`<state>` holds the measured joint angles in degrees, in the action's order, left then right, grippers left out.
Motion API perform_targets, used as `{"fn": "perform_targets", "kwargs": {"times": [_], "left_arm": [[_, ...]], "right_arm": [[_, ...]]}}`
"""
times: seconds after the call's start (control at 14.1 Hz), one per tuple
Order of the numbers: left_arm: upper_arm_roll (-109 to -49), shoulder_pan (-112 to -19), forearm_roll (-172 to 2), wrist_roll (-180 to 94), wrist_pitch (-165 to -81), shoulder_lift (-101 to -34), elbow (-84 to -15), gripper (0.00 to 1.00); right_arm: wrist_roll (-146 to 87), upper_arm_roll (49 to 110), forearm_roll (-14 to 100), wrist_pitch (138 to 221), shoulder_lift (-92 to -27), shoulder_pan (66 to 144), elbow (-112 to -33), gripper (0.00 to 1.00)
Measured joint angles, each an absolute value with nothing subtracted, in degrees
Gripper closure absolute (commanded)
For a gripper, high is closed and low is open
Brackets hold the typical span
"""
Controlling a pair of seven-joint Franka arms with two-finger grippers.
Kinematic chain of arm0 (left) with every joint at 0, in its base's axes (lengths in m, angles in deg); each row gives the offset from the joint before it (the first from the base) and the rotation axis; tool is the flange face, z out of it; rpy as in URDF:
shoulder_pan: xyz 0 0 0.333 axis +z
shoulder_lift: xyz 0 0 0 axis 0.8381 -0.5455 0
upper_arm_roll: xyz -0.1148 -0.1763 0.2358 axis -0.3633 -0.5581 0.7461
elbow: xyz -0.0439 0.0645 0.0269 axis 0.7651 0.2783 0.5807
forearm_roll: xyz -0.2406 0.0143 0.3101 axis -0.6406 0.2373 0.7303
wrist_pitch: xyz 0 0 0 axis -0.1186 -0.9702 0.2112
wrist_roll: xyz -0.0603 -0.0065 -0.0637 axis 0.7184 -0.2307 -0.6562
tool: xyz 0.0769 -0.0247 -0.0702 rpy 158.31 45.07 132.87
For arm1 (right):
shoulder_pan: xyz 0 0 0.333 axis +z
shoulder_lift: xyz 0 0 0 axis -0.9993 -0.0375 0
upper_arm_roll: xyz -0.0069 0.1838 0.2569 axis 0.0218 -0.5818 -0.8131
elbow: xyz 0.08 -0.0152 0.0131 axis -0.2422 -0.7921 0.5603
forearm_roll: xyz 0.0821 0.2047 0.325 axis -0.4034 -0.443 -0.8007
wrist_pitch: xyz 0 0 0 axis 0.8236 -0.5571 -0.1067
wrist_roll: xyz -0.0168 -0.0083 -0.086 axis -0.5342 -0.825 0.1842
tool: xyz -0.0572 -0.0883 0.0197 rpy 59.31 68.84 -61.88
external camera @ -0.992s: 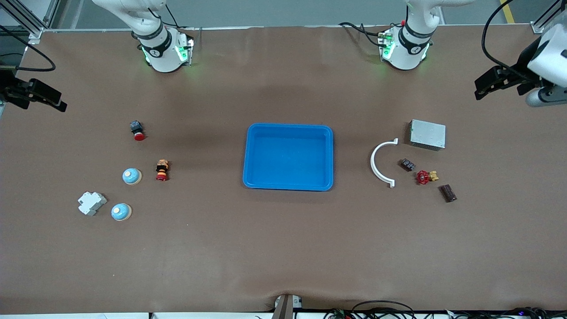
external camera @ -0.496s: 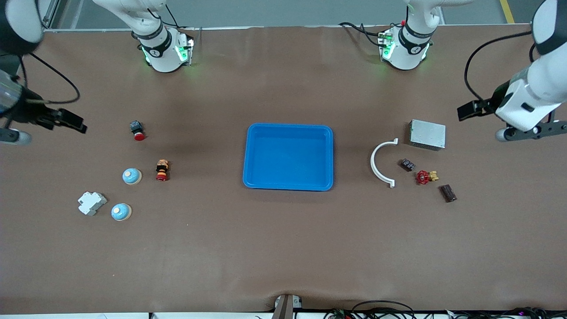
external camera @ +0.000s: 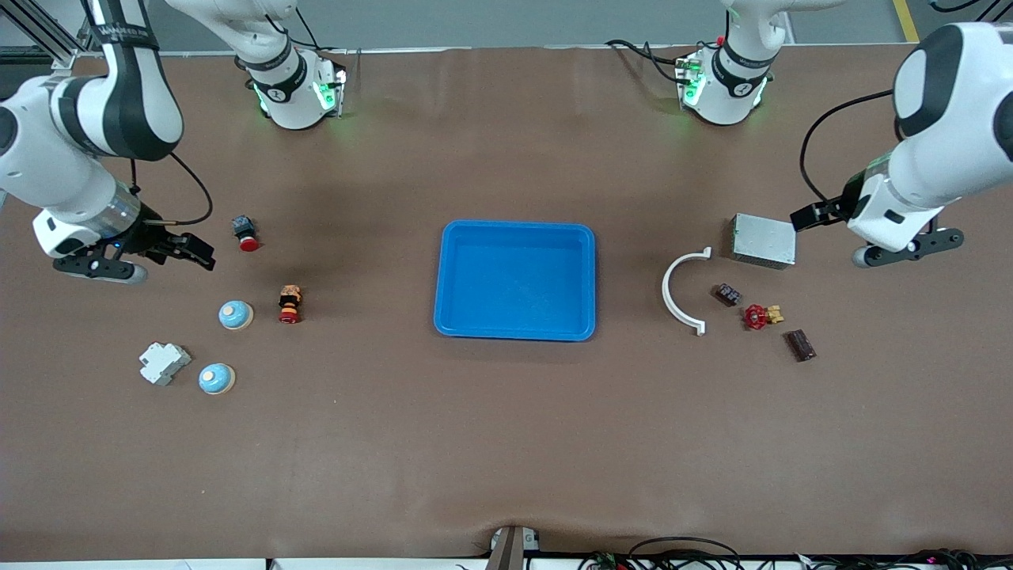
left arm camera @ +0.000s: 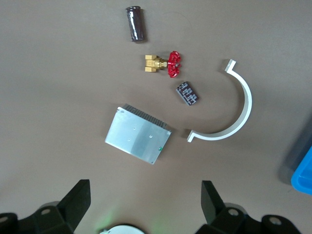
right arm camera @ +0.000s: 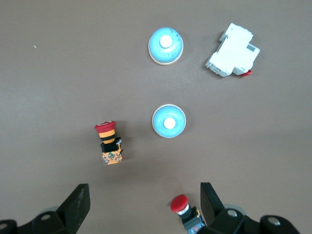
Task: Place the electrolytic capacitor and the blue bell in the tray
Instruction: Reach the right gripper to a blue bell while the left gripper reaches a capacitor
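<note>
The blue tray (external camera: pixel 514 229) lies empty at the table's middle; its corner shows in the left wrist view (left arm camera: pixel 303 171). Two blue bells (external camera: pixel 236 315) (external camera: pixel 216 379) sit toward the right arm's end, also in the right wrist view (right arm camera: pixel 168 121) (right arm camera: pixel 165 45). The dark brown electrolytic capacitor (external camera: pixel 800 345) (left arm camera: pixel 136 23) lies toward the left arm's end. My right gripper (external camera: pixel 192 251) (right arm camera: pixel 145 202) is open and empty, over the table beside a red push button. My left gripper (external camera: pixel 809 214) (left arm camera: pixel 145 204) is open and empty, over the table beside the grey box.
Near the capacitor lie a red-handled brass valve (external camera: pixel 760 317), a small black component (external camera: pixel 729 294), a white curved bracket (external camera: pixel 682 294) and a grey metal box (external camera: pixel 764 240). Near the bells are a white breaker (external camera: pixel 164 363), a red push button (external camera: pixel 245 233) and a red-and-yellow switch (external camera: pixel 290 305).
Both arms have swung in from the table's ends: the right gripper toward the red push button, the left gripper toward the grey box. Nothing on the table moved.
</note>
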<state>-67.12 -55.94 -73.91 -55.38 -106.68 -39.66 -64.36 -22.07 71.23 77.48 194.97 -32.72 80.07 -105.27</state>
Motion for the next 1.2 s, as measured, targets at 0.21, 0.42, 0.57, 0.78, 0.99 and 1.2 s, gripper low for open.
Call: {"fn": "perform_targets", "kwargs": {"times": [0.21, 0.42, 0.57, 0.78, 0.99, 1.2], "left_arm": [[-67.90, -55.92, -73.89, -60.91, -113.98, -39.65, -70.59, 0.00], [-67.91, -55.91, -73.88, -67.21, -122.80, -39.80, -77.62, 0.00], [-68.05, -55.99, -73.88, -72.92, -126.74, -40.95, -80.21, 0.00], [-68.43, -57.02, -73.88, -78.80, -130.84, -44.27, -80.82, 0.00], [-68.55, -56.89, -73.88, -79.99, -134.54, -46.93, -81.08, 0.00], [-68.54, -56.48, -73.88, -81.83, -139.48, -49.35, -82.46, 0.00]], "right_arm": [[-22.64, 71.23, 77.48, 201.22, -36.68, 80.06, -107.56, 0.00], [-23.01, 71.26, 77.48, 207.30, -42.16, 80.03, -108.08, 0.00], [-23.16, 71.28, 77.50, 211.95, -45.90, 80.01, -108.46, 0.00], [-23.70, 71.31, 77.53, 219.60, -52.00, 79.99, -108.36, 0.00], [-24.06, 71.45, 77.87, 223.43, -56.70, 79.89, -107.12, 0.00], [-24.18, 71.78, 78.76, 223.50, -58.17, 79.77, -105.30, 0.00]]}}
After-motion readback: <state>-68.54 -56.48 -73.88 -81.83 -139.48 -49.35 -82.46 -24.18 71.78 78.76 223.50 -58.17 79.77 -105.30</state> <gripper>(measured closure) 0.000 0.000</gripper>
